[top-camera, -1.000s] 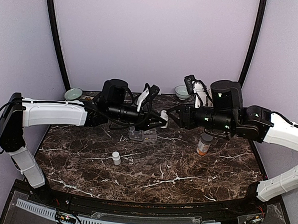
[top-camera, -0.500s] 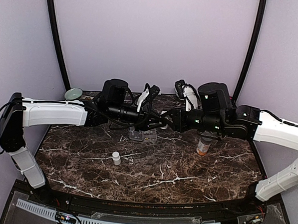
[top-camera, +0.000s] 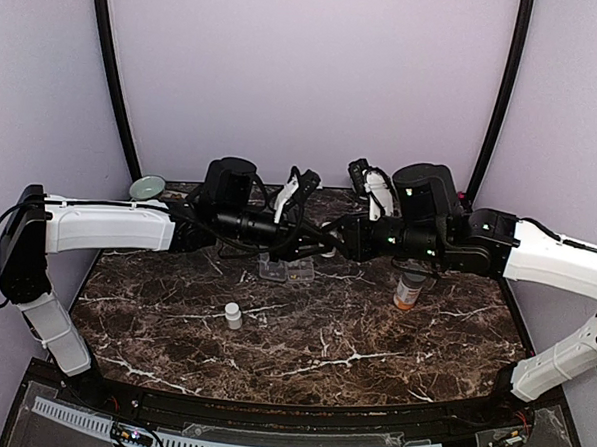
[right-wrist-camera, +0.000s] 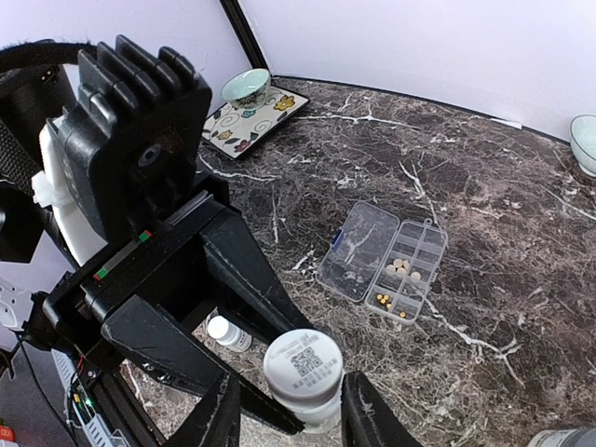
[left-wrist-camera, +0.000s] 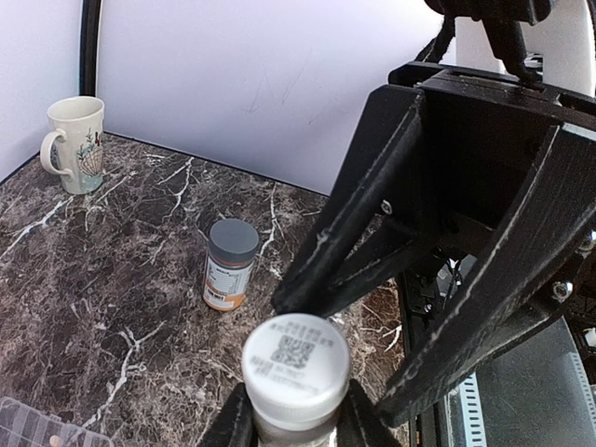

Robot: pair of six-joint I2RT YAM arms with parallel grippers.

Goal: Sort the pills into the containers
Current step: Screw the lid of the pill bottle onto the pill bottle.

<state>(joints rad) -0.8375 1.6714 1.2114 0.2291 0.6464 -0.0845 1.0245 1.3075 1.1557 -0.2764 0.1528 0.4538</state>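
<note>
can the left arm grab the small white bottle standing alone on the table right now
Probably not yet: the left gripper is shut on another white bottle held mid-air between both arms. The standing bottle itself sits in the open.

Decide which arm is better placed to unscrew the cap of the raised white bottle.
Right, probably: the right hand flanks the cap, while the left hand clamps the bottle below it, steadying it.

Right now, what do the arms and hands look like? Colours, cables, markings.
White shells, black joints on left arm and right arm; black cables looped near the wrists. Black left hand and right hand, two braced, tapering fingers each. The left one's body is ribbed, with red and green marks.
</note>
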